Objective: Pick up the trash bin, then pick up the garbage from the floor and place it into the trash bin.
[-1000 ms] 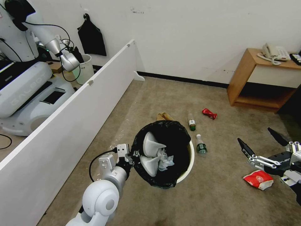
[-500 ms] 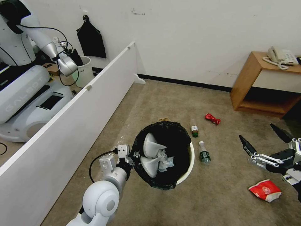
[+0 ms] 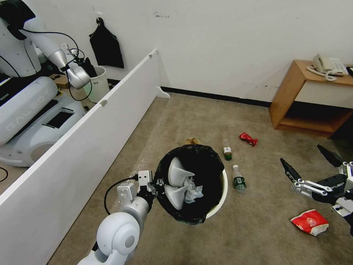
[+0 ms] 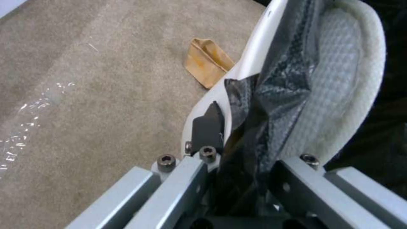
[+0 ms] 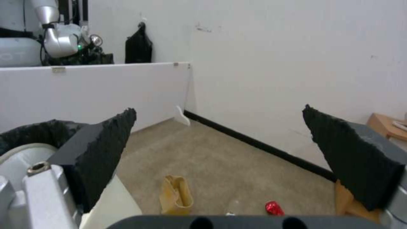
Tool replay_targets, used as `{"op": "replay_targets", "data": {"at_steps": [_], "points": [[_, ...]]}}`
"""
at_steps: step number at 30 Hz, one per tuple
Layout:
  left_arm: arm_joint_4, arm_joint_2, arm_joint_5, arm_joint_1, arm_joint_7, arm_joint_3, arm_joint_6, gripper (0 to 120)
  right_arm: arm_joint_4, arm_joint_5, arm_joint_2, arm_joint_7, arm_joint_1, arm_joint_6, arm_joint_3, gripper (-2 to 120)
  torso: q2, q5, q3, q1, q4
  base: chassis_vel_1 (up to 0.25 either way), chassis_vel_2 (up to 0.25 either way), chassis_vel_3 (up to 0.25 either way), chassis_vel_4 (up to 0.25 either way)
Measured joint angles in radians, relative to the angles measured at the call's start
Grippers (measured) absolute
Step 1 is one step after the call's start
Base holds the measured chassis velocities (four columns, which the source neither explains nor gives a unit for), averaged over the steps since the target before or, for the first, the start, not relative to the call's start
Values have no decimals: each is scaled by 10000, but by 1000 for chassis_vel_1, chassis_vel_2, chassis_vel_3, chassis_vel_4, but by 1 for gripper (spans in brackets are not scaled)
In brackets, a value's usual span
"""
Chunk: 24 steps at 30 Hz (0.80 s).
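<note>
The trash bin [image 3: 221,189], white with a black bag, hangs tilted in front of me, and my left gripper [image 3: 153,184] is shut on its rim. Two white slippers [image 3: 178,172] and crumpled tissue [image 3: 192,188] lie inside. In the left wrist view a black pad [image 4: 208,127] presses the bin wall [image 4: 254,54] beside a slipper [image 4: 339,79]. My right gripper [image 3: 300,153] is open above the floor, right of the bin. A red-white snack packet [image 3: 309,222] lies below it. Two bottles [image 3: 239,179], a red wrapper [image 3: 248,138] and a tan paper bag [image 3: 193,140] lie on the carpet.
A long white partition [image 3: 110,110] runs along my left, with another robot [image 3: 33,103] and a pale bin [image 3: 97,82] behind it. A wooden side table [image 3: 294,95] with a phone stands at the back right. Open carpet lies between the bin and the wall.
The whole picture has shifted, so the camera moved; floor items slid slightly in view. Both arms keep the same pose, the left still holding the bin.
</note>
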Motion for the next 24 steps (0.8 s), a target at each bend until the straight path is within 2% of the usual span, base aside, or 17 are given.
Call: {"op": "replay_targets", "data": {"at_steps": [8, 19, 22, 24], "points": [[1, -110, 43, 0, 14, 28, 2, 1, 0, -4, 7, -61, 11, 90, -5, 100, 31, 1, 54, 0, -1, -7, -4, -4, -3], [73, -107, 16, -60, 11, 44, -50, 1, -6, -27, 18, -85, 23, 225, 16, 100, 184, 1, 179, 21, -4, -66, -67, -68, -58], [113, -120, -5, -85, -1, 46, -70, 1, -272, 47, -176, 137, 25, 248, -207, 100, 210, 2, 216, 11, -7, -26, -22, -48, -27], [123, -124, -5, -100, -5, 30, -86, 1, -500, 221, -436, 464, 23, 185, -448, 100, 214, 2, 222, 9, 1, 0, 0, 0, 0]]}}
